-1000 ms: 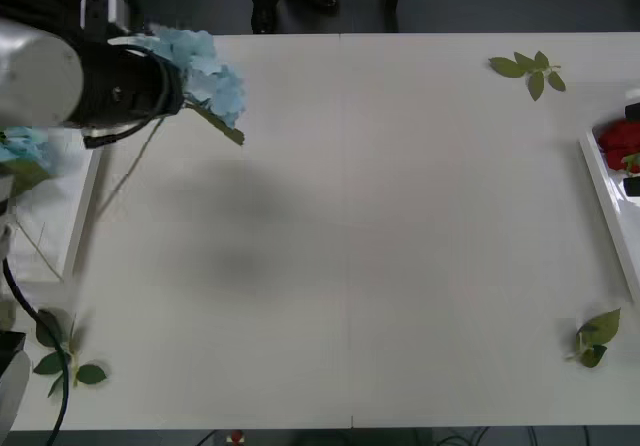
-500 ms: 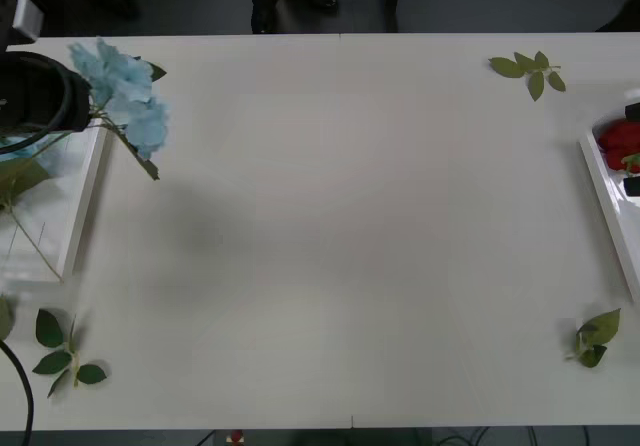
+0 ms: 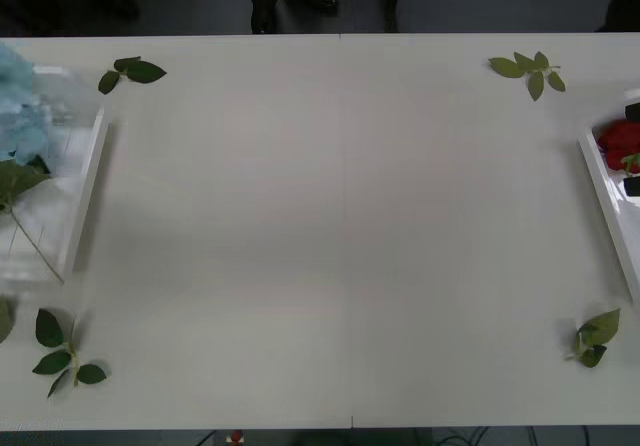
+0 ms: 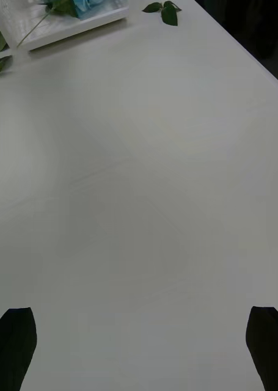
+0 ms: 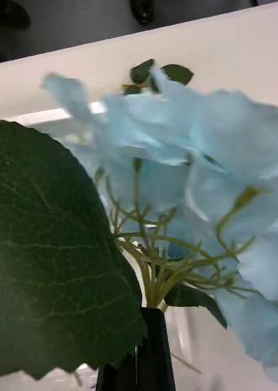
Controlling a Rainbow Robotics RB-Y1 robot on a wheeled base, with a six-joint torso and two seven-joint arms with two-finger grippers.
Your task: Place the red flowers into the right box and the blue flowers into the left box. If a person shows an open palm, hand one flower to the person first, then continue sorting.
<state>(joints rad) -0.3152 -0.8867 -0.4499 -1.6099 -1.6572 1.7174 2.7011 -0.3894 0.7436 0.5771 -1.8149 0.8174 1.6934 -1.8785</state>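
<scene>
Holding a blue flower (image 5: pixel 193 177) by its stem, the left fingers (image 5: pixel 142 354) are clenched together on it; the pale petals and one big leaf (image 5: pixel 50 244) crowd the left wrist view, with the table edge behind. Judging by that, the step in hand is dropping this blue flower into the left box (image 3: pixel 88 181), whose rim sits at the table's left edge with blue blooms (image 3: pixel 20 106) and a leaf already inside or just above it; whether the held bloom has cleared the wall I cannot tell. The next move calls for the stem to be lowered inside the rim and the fingers released, so it does not catch on the wall.

The right gripper (image 4: pixel 139 348) hangs over bare table (image 3: pixel 340 226) with its dark fingers spread wide and empty, facing across toward the left box.

Farther off, the right box (image 3: pixel 600 191) at the table's right edge holds red flowers (image 3: pixel 618 144). Loose leaf sprigs (image 3: pixel 528 68) lie at the corners. No open palm is offered.
</scene>
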